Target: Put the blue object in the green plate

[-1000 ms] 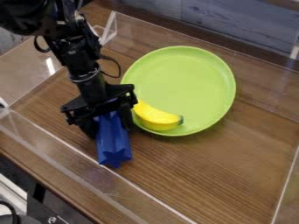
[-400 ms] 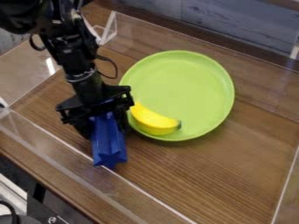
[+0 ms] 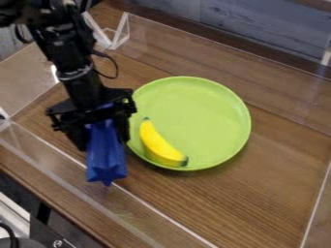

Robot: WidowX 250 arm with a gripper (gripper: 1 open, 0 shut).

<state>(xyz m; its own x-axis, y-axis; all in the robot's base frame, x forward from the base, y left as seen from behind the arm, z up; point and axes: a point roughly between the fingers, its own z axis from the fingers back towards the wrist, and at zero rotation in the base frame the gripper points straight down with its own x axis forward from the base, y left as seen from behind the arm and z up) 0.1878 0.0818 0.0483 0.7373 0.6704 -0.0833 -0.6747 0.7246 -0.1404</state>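
camera view, the only one supplied: the black arm [image 3: 68,53] comes down from the 11 o'clock corner, its gripper [image 3: 93,124] pointing straight down over the wooden table [image 3: 246,203]; the jaws stand wide apart on either side of the upper end of the blue object [image 3: 105,155], and they appear clamped on it, the block running between them; the blue object is a dark blue grooved block, tilted, its upper end at the gripper and its lower end toward 6 o'clock; whether that lower end touches the table cannot be told; the block lies outside the green plate [image 3: 207,116], just beside the plate's rim at the plate's 9 o'clock; the green plate sits flat near the middle of the table, at 3 o'clock from the gripper; a yellow banana [image 3: 158,143] lies inside the plate, in its 8 o'clock portion, near the rim and close to the block without touching it; clear plastic walls [image 3: 39,145] stand around the work area, one running along the 9 o'clock side and one across the 12 o'clock side.
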